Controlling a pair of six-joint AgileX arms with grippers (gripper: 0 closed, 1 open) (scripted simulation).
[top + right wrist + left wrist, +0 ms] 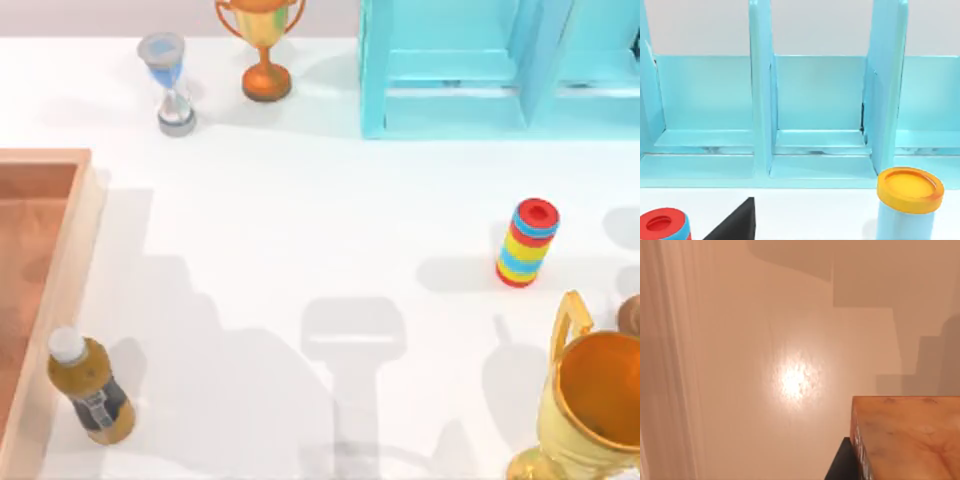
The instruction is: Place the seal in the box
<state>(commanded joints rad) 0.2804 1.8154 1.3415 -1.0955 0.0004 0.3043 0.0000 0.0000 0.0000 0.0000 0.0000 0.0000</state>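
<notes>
The seal (631,314) is an orange-brown marbled block. The box (72,250), a shallow wooden tray with tan walls, lies at the table's left edge. The seal (905,435) fills the lower right of the left wrist view, next to a black edge of my left gripper (842,465). A black edge of my right gripper (735,224) shows in the right wrist view, facing the turquoise shelf (815,115).
A striped multicoloured cylinder (528,242) stands right of centre. A bottle (90,386) stands beside the box's near wall. At the back are an hourglass (171,85), a small gold trophy (264,50) and the turquoise shelf (500,65). A light-blue can with an orange lid (909,200) stands before the shelf.
</notes>
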